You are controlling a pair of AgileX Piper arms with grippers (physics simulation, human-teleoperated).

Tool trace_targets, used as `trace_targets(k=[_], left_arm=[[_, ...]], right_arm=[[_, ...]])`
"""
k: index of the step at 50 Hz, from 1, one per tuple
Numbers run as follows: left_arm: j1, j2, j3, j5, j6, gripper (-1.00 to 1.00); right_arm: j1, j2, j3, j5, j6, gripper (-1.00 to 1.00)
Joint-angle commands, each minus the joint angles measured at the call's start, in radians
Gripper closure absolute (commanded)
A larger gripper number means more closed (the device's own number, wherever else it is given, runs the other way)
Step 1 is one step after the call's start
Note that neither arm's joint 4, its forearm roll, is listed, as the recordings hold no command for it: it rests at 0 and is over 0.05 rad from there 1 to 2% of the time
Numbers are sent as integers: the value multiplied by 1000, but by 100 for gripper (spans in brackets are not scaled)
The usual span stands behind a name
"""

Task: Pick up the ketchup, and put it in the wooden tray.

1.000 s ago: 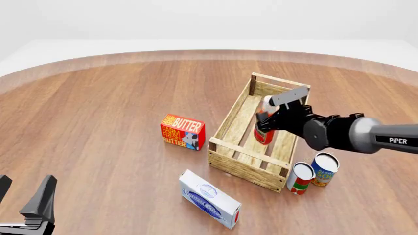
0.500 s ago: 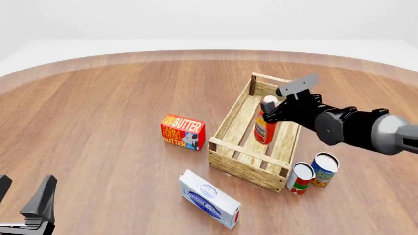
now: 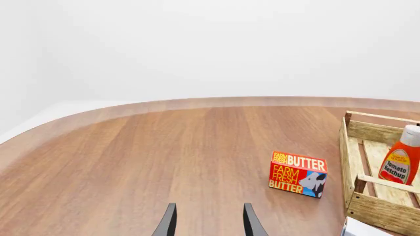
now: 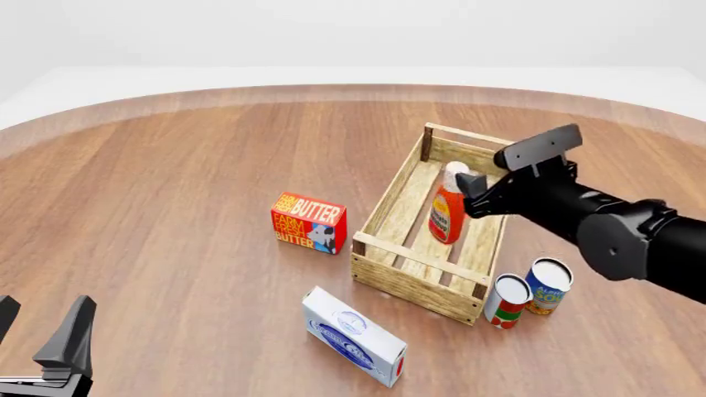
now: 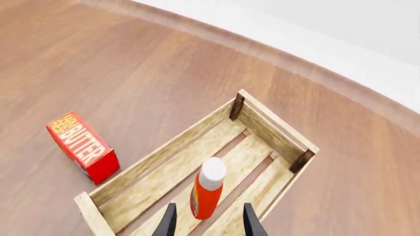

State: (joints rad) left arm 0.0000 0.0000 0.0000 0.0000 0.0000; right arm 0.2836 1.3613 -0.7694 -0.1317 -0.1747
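Left wrist view: the left gripper (image 3: 208,223) hangs open over bare table (image 3: 151,157).

Front view: the ketchup (image 4: 447,212) stands upright inside the wooden tray (image 4: 411,288).

Right wrist view: the right gripper (image 5: 208,222) is open above the bottle, holding nothing.

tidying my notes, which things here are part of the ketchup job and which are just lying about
Part of the job:
ketchup, standing in the crate
wooden tray
right gripper, open above it

Lying about:
butter box
white box
two cans
left gripper, idle
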Motion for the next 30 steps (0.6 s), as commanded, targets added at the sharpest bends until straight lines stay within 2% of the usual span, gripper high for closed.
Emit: trace_targets(k=[1, 10, 21, 30], left_arm=[[0, 0, 0, 0, 0, -100], [0, 0, 0, 0, 0, -100], [0, 0, 0, 0, 0, -100], [0, 0, 0, 0, 0, -100]], right_arm=[[7, -102, 98, -19, 5, -100], [-26, -171, 218, -74, 13, -100], [-88, -284, 417, -153, 57, -100], [-115, -452, 541, -136, 102, -100]])
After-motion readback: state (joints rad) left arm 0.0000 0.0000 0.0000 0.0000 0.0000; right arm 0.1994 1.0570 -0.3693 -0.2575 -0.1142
